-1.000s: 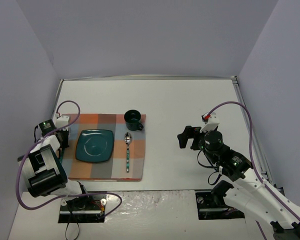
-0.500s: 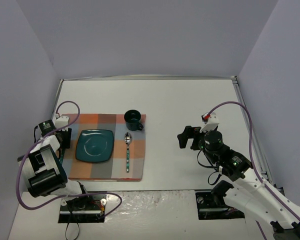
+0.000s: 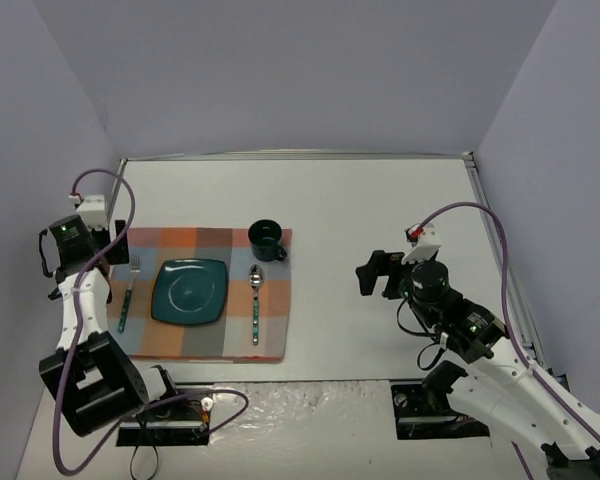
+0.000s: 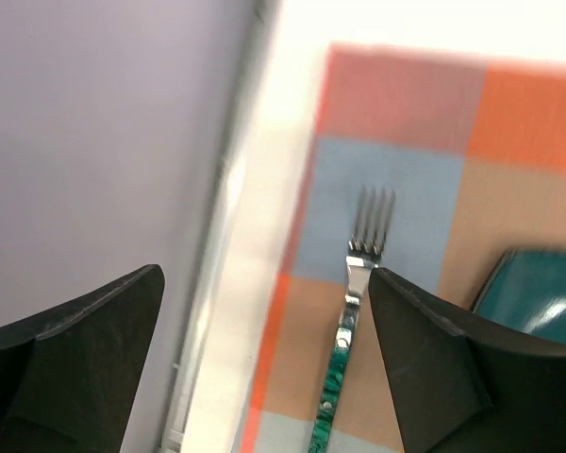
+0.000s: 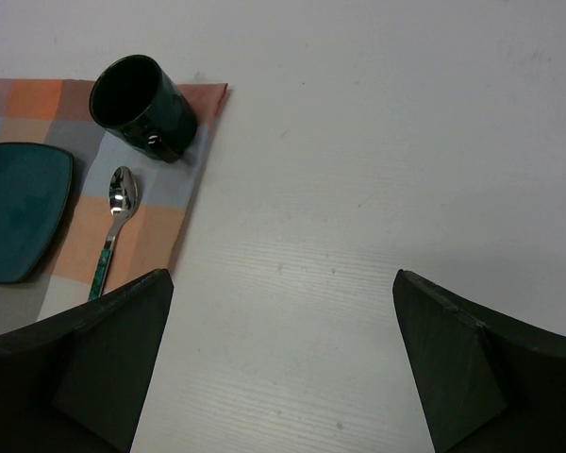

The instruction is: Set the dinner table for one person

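Observation:
On the white dinner table (image 3: 380, 200) lies a checked placemat (image 3: 210, 340). It carries a teal square plate (image 3: 188, 290), a green-handled fork (image 3: 127, 297) left of the plate, a spoon (image 3: 255, 305) to its right and a dark green cup (image 3: 267, 240) at the far right corner. My left gripper (image 3: 119, 236) hovers open above the placemat's far left corner. In the left wrist view the fork (image 4: 354, 321) lies flat between the spread fingers (image 4: 434, 359), free of them. My right gripper (image 3: 375, 272) is open over bare table, right of the placemat.
A grey wall (image 3: 40, 180) and the table's metal edge trim (image 4: 222, 236) run close along the left of the placemat. The right wrist view shows the cup (image 5: 137, 104), spoon (image 5: 113, 226) and plate (image 5: 19, 208) to the left of bare tabletop (image 5: 377, 189).
My left gripper has opened, let go of the fork and risen back toward the far left. The fork now lies uncovered on the placemat. The right arm has not moved.

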